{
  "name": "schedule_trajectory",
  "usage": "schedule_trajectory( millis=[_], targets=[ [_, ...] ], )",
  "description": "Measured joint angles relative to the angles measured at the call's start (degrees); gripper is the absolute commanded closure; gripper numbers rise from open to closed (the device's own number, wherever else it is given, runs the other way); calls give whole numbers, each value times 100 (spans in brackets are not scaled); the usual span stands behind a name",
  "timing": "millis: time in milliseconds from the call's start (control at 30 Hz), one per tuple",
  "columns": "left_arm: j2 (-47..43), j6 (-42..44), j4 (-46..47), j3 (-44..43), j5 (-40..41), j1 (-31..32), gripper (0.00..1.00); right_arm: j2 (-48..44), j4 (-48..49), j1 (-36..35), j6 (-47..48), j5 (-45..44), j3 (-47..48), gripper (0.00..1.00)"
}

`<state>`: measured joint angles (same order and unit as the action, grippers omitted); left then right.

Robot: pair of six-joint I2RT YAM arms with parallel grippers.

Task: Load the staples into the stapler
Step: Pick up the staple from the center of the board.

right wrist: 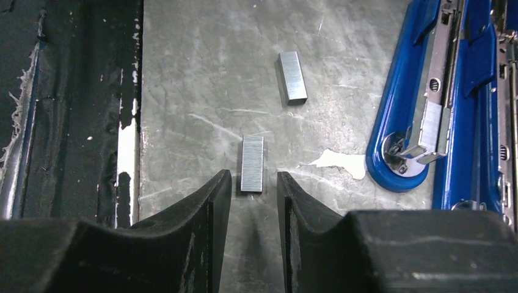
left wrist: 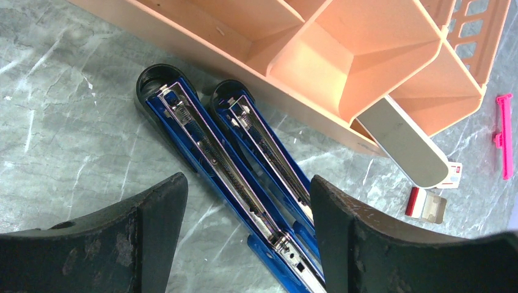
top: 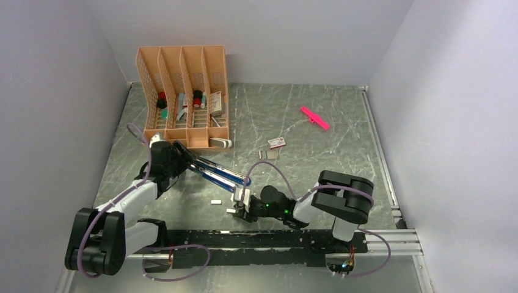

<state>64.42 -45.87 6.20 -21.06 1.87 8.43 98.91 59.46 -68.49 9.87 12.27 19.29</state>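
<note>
Right end effector: partly open and holding nothing, its fingers set a narrow gap apart and low over the counter.

Staple strip: it lies flat on the counter directly ahead of this end effector. Its near end sits in the gap between the two fingertips, with a sliver of counter showing on either side, so nothing clamps it. Its long axis runs straight away from the fingers, in line with the gap, so the jaws face its two long sides.

Second strip: it lies further ahead, slightly turned and well apart from the first, with nothing touching it.

Staplers: two blue ones, side by side on the counter. They lie off to one side of both strips and apart from them. Their metal staple channels face up, and their length runs roughly parallel to the nearer strip.

Left end effector: wide open at the far, hinged end of the staplers, with both staplers between its fingers. Whether it presses on them cannot be told.

The right arm is much the nearer to the strips. The next move probably depends on a short closing pinch across the strip's width, then a sideways carry to an open channel. A strip this thin may slip or tip in such a pinch.
</note>
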Motion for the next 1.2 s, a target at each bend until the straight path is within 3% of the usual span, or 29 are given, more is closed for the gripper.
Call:
schedule_trajectory(
  millis=[467, 1200],
  targets=[
    [4, -2, 0, 0, -11, 0, 23, 205, 151, 0, -105, 63, 59, 66],
    [7, -4, 0, -2, -22, 0, 23, 116, 28, -17, -234, -92, 63, 99]
  ],
)
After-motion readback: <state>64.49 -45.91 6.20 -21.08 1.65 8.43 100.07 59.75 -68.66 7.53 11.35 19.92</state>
